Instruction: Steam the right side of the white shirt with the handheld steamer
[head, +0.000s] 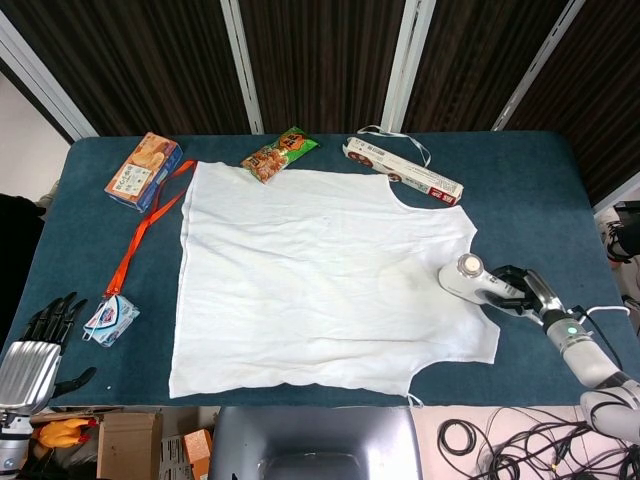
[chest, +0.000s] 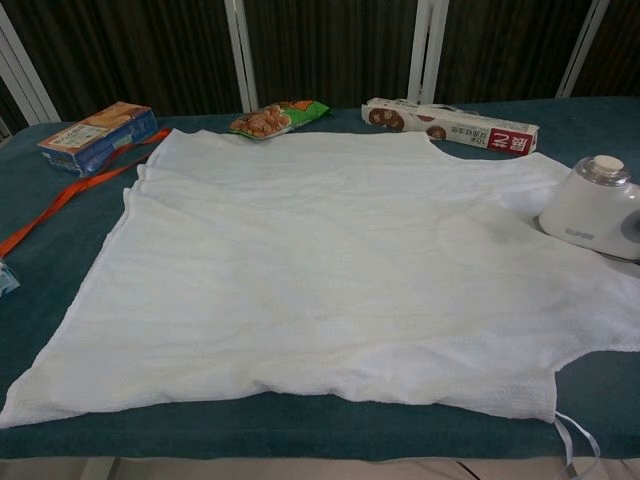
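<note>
A white sleeveless shirt (head: 320, 275) (chest: 330, 260) lies flat on the dark teal table (head: 520, 190). The white handheld steamer (head: 468, 277) (chest: 598, 205) rests on the shirt's right edge, near the armhole. My right hand (head: 518, 291) grips the steamer's handle just off the cloth; the chest view cuts the hand off at its right border. My left hand (head: 42, 340) hovers over the table's front left corner, fingers apart and empty.
A long biscuit box (head: 403, 170) (chest: 450, 124) and a snack bag (head: 279, 154) lie along the far edge. A cracker box (head: 143, 170), an orange lanyard (head: 140, 235) and a badge (head: 110, 320) sit left of the shirt. Cables (head: 500, 440) trail on the floor.
</note>
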